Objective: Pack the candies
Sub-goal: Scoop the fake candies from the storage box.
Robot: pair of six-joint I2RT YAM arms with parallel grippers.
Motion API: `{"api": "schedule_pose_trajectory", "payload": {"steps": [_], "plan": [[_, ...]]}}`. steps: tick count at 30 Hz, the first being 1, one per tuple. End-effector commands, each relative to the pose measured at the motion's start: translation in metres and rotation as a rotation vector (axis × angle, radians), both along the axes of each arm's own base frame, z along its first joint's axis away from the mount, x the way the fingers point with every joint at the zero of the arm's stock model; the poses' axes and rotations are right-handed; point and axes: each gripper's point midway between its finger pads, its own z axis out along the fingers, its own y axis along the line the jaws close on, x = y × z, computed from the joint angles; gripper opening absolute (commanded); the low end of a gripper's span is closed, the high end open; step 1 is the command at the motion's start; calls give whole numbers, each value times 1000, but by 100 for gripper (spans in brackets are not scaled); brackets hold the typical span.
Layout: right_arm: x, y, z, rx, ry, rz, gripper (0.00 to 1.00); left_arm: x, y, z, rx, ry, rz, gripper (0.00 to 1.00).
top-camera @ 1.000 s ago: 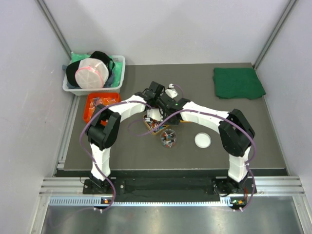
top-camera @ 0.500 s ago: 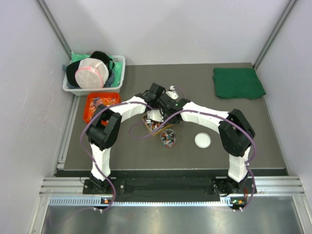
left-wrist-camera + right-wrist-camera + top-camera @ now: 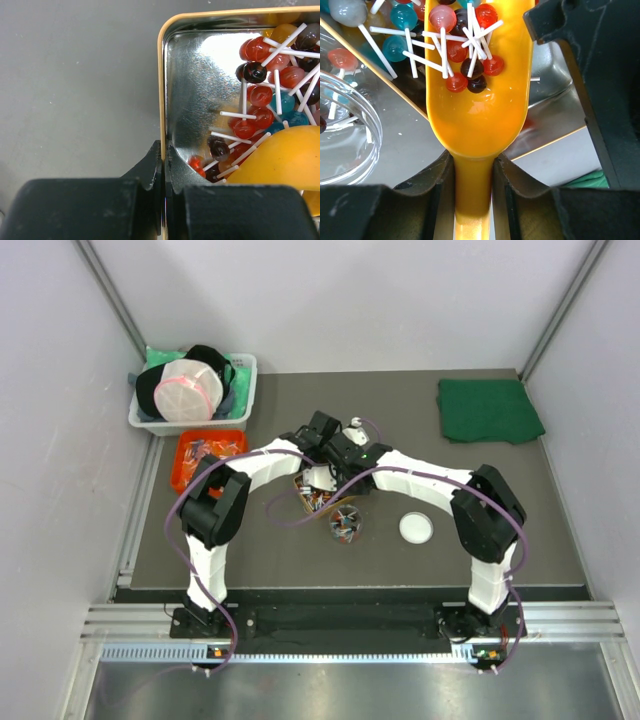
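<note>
The left pincer is pressed together on the side wall of the tin, steadying it on the surface. The right pincer pinches the handle of the orange scoop, held over the tin with a small load of candies. More lie inside the tin, and a few in the clear dish just beside it. The candies appear light, hard and apt to roll or tangle by their sticks, so they are best moved by a level scoop.
</note>
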Motion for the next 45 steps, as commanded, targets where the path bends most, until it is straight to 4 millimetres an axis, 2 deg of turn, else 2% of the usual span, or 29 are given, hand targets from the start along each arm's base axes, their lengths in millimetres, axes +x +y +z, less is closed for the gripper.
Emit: {"api": "schedule_pose_trajectory", "payload": {"steps": [1,4,9,15,20,26,31,41,44,45], "plan": [[38,41,73,257,-228,-12,0,-40,-30,-14,0,80,-151,0],[37,42,70,280,-210,-29,0,-42,-29,-17,0,87,-148,4],[35,46,63,320,-187,-58,0,-45,-30,-24,-7,106,-150,4],[41,39,62,294,-230,-61,0,-46,-29,-31,3,112,-157,7],[42,38,66,286,-248,-54,0,-47,-30,-35,4,121,-159,14],[43,39,73,281,-271,-31,0,-49,-30,-38,2,134,-164,14],[46,39,69,254,-291,-11,0,-52,-31,-40,-1,146,-169,7],[52,38,71,151,-353,53,0,-59,-29,-49,1,176,-179,6],[46,36,71,102,-323,89,0,-58,-29,-49,3,175,-180,6],[40,34,63,69,-283,103,0,-58,-29,-50,3,175,-179,6]]}}
